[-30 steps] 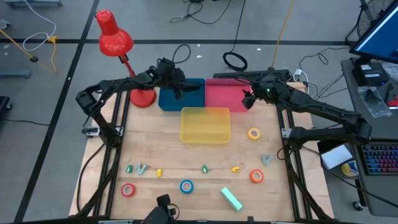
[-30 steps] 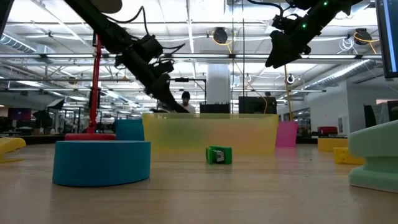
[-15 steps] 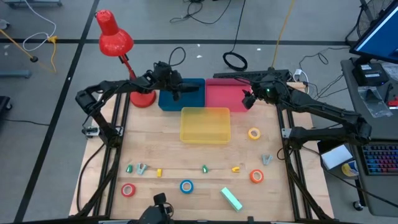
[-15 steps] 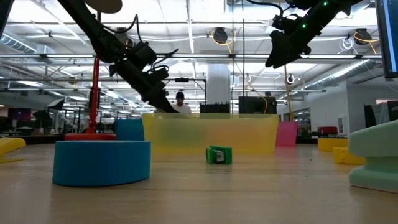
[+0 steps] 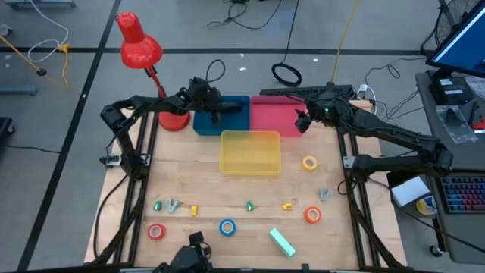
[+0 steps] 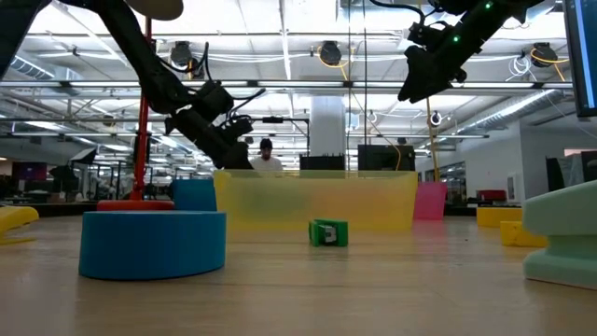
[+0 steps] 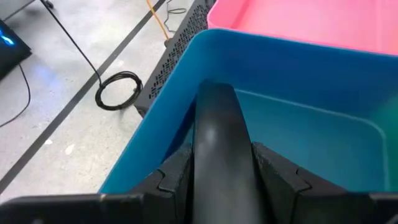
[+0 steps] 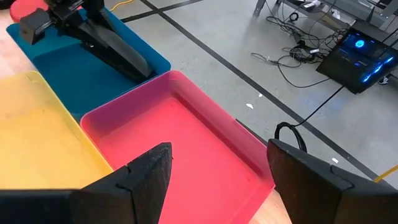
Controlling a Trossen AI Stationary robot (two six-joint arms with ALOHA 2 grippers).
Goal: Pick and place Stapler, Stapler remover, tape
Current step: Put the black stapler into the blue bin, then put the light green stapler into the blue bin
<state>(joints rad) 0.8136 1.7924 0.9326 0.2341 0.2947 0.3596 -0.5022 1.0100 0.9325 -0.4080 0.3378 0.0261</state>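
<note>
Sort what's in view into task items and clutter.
Job: black stapler in the left gripper over the blue bin; mint stapler; grey staple remover; red tape, blue tape, orange tape, yellow tape; pink bin under the open right gripper; yellow bin.
Lying about: red lamp; floor cable coil.

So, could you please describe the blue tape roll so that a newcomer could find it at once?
Start from the yellow bin mid-table and move to the near edge of the wooden table. The blue tape roll lies there between a red roll and a mint-green stapler, the only blue ring.
</note>
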